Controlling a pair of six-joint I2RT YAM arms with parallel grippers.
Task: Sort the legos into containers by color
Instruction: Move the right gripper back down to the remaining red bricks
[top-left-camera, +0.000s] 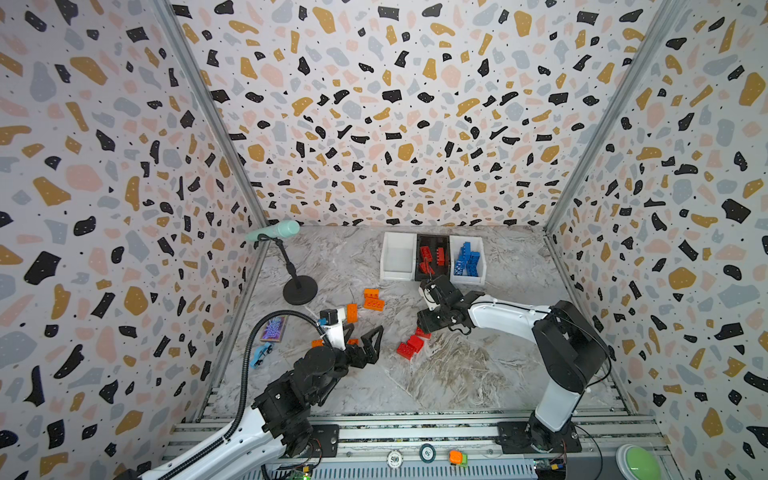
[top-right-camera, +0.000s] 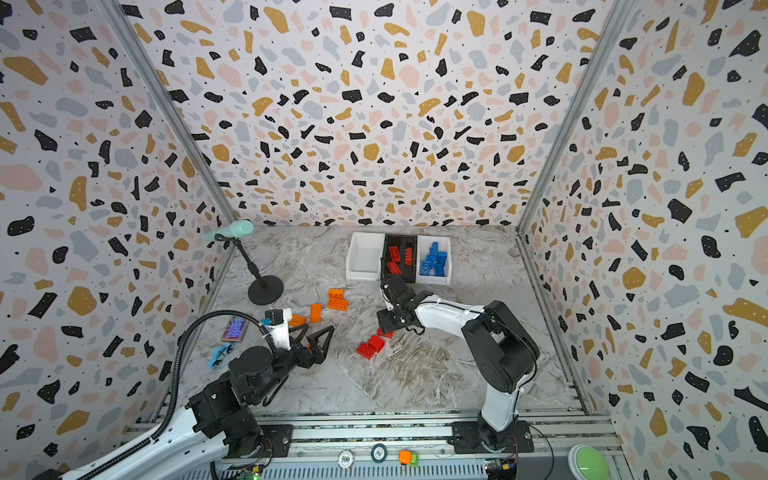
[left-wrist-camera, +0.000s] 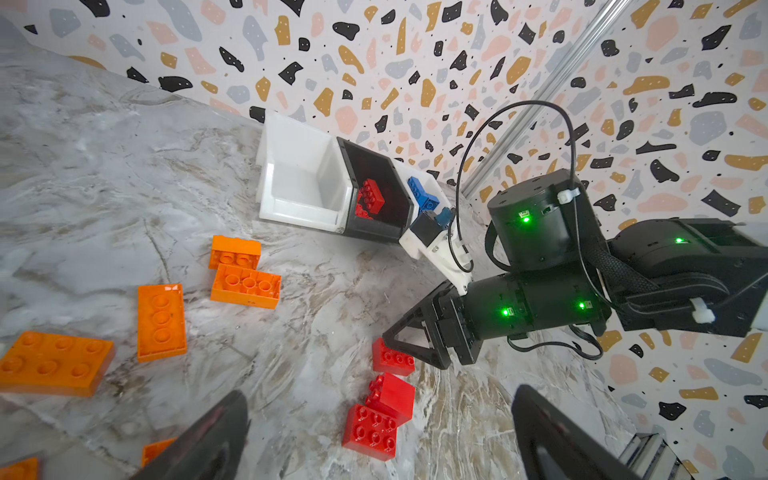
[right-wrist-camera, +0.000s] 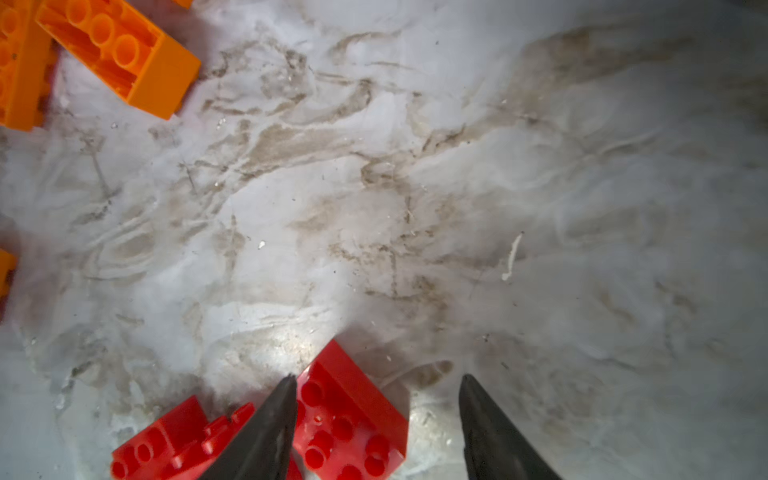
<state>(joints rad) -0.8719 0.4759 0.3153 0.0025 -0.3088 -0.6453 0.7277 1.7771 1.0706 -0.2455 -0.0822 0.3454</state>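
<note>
Marble-patterned grey tabletop (top-left-camera: 478, 374) fills the lower middle of both top views. At its far edge, just right of centre, three small rectangular open-top plastic bins stand in a touching row. The left white bin (top-left-camera: 398, 259) has nothing showing inside. The black middle bin (top-left-camera: 432, 239) holds red studded bricks (top-left-camera: 428, 255), and the right white bin (top-left-camera: 468, 279) holds blue studded bricks (top-left-camera: 467, 259).

Loose orange studded bricks (top-left-camera: 373, 300) lie below the bins, left of centre (some flipped, hollow side up). A couple more show partly under the left arm. Near the centre sits a touching pair of red bricks (top-left-camera: 409, 347), with a single red brick (right-wrist-camera: 349, 419) just up and right of them.

The right gripper (right-wrist-camera: 378, 378) is low over that single red brick. In the right wrist view the brick lies between the jaws, which stand half spread. One finger overlaps its edge and the other is clear of it, with bare table between, so nothing is clamped.

The left gripper (top-left-camera: 364, 332) hangs just left of the red pair, jaws spread wide and holding nothing.

Along the table's left edge lie a light-blue toy car (top-left-camera: 261, 354) and, further up, a black round-based stand (top-left-camera: 299, 289) carrying a mint-green cylinder (top-left-camera: 274, 232).
</note>
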